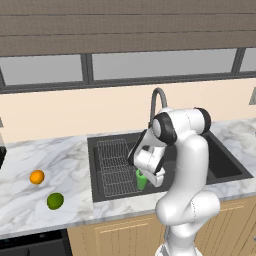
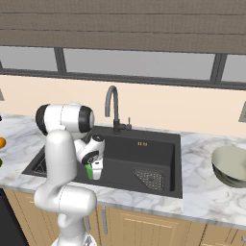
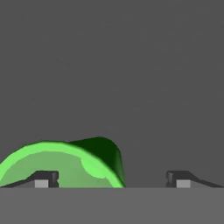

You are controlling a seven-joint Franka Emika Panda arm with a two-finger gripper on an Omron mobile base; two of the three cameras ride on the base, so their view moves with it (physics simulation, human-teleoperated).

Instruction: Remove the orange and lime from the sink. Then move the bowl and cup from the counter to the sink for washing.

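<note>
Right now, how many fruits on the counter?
2, both on the counter left of the sink: the orange, and the lime nearer the front edge.

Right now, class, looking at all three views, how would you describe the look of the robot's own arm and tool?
The arm is glossy white, built of rounded, tube-like segments with black bands at the joints. No cables are visible. The tool ends in two small dark finger tips with pale grey pads.
</note>
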